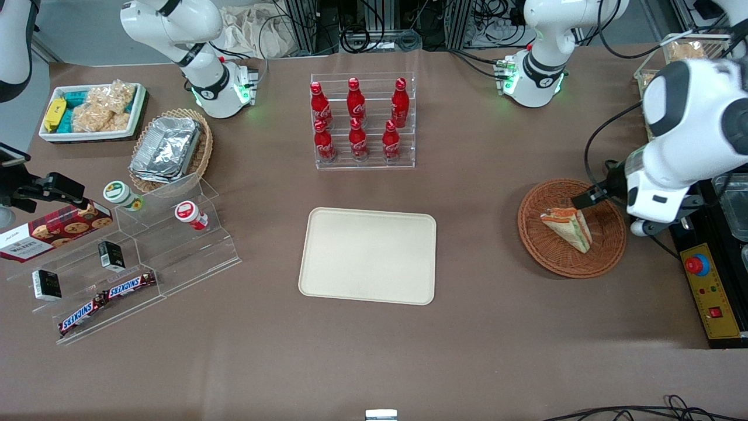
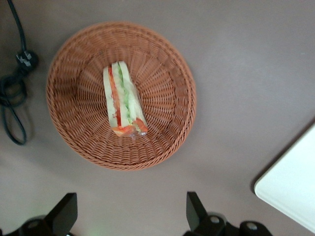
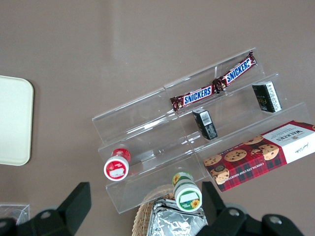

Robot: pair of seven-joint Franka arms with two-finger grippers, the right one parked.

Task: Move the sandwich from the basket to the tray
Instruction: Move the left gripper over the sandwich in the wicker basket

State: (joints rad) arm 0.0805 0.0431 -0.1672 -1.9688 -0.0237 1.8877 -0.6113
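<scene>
Sandwich [image 1: 567,228] lies in the reddish-brown basket [image 1: 543,257], roughly at its middle, toward the working arm's end of the counter [image 1: 467,351]. It's a small wedge of pale bread w/ orange-red & green layers. Prob. light and soft, so it'll squash if pinched hard, and the layers could slide apart. Some clear wrap seems to show at the filling end, so maybe a bit slippery; can't be sure.

In the wrist view it lies w/ its layers edge-up [image 2: 123,105]. Best hold, I'd say: fingers on the two outer bread faces, about mid-length, so the squeeze presses the layers together rather than shearing them. Light force only.

Gripper [image 1: 590,196] hangs above the basket's rim, on the edge farther from the front cam, not touching the sandwich. Its fingers [image 2: 194,209] stand wide apart, nothing between them.

Containers, in order across the front view:
- White bin [image 1: 87,137]: snack packets [image 1: 99,108].
- Tan wicker basket [image 1: 201,155]: foil containers [image 1: 166,149], stacked.
- Clear stepped stand [image 1: 175,245]: Snickers bars [image 1: 108,298], cookie box [image 1: 55,231], two small tubs, two small dark boxes.
- Clear rack [image 1: 365,165]: six red bottles [image 1: 357,102], upright.
- Tray [image 1: 368,255]: cream, flat, low rim, nothing on it; nearer the cam than the rack, well apart from the reddish-brown basket.
- Reddish-brown basket: only the sandwich.
</scene>
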